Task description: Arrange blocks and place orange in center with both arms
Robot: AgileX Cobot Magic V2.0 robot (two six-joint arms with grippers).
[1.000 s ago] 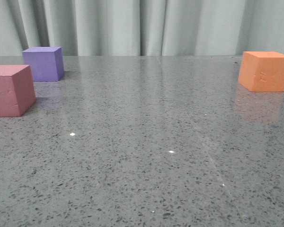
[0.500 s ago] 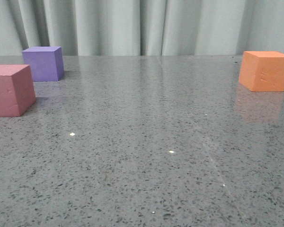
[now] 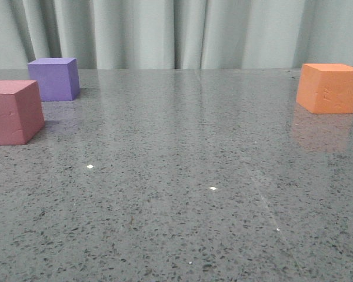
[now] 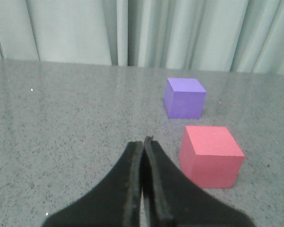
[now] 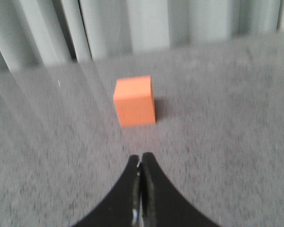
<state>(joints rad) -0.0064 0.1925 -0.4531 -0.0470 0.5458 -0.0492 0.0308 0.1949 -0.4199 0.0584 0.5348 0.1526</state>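
Orange cube (image 3: 330, 88) sits at far right of the grey speckled bench (image 3: 182, 176), well apart from the purple cube (image 3: 54, 79) and pink-red cube (image 3: 13, 111) standing near each other at far left. Open bench between them; pale curtain (image 3: 176, 32) behind. Left gripper (image 4: 143, 142) and right gripper (image 5: 140, 166): jaws pressed together, holding nothing, each short of its cube.

The table (image 3: 182, 194) is grey with lots of tiny dark and white specks, and it is shiny. Three blocks sit right on it. The purple block (image 3: 54, 79) is at the far left, near the curtain. The pink-red block (image 3: 12, 111) is just in front of it, at the left edge, a little apart. The orange block (image 3: 329, 88) sits far off on the right side, all by itself
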